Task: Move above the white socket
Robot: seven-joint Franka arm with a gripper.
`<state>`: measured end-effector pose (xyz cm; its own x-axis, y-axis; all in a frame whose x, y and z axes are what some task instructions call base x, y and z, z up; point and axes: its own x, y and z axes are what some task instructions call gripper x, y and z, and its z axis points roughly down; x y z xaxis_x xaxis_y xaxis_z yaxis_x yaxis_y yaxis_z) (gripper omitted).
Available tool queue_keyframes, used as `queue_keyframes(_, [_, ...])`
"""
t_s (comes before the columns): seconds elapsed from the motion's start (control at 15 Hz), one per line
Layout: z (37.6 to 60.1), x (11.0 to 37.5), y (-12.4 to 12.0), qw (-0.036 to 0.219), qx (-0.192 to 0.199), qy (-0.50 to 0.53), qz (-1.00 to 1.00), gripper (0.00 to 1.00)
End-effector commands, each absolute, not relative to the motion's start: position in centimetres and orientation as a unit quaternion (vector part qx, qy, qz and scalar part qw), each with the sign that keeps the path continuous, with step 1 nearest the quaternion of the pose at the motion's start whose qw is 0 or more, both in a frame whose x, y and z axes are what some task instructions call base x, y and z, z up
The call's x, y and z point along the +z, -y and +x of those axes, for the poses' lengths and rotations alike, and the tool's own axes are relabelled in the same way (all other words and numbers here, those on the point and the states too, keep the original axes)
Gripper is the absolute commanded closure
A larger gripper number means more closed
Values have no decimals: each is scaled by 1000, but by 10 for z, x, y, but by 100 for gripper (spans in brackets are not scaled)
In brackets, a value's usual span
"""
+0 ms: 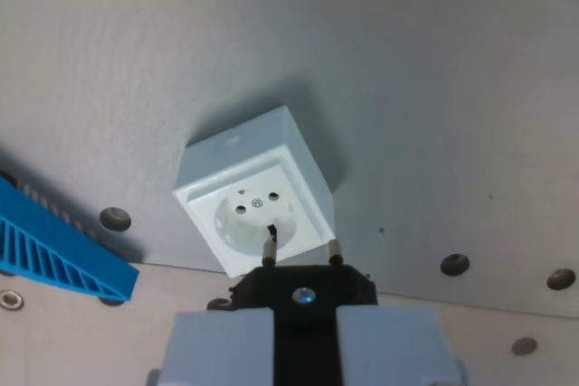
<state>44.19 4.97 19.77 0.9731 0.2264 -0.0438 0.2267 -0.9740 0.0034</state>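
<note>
Your gripper (304,332) clamps the black plug (303,285); pins sit off the white socket (256,193) holes at frame centre, so you risk jamming

Soft, even light and a slightly fuzzy picture.
We see a dark shadow behind the white socket (256,191), a tiny shine on the screw (304,295), and blurry gray blocks at the bottom.

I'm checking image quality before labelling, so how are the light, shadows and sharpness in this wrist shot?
Wrist view: soft, even light with no harsh glare; the socket casts a dim shadow up and to the view's right on the table; the socket is fairly sharp, while the hand at the bottom edge looks soft and pale; the plug has a small bright glint on its screw.
</note>
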Motion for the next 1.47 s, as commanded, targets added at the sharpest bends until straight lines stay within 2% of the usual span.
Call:
queue_keyframes(0.07, [431, 185, -50, 19, 31, -226, 973, 100])
queue_keyframes(0.8, [405, 142, -54, 23, 20, -296, 955, 100])
queue_keyframes(1.47, [386, 120, -57, 27, 25, -317, 948, 100])
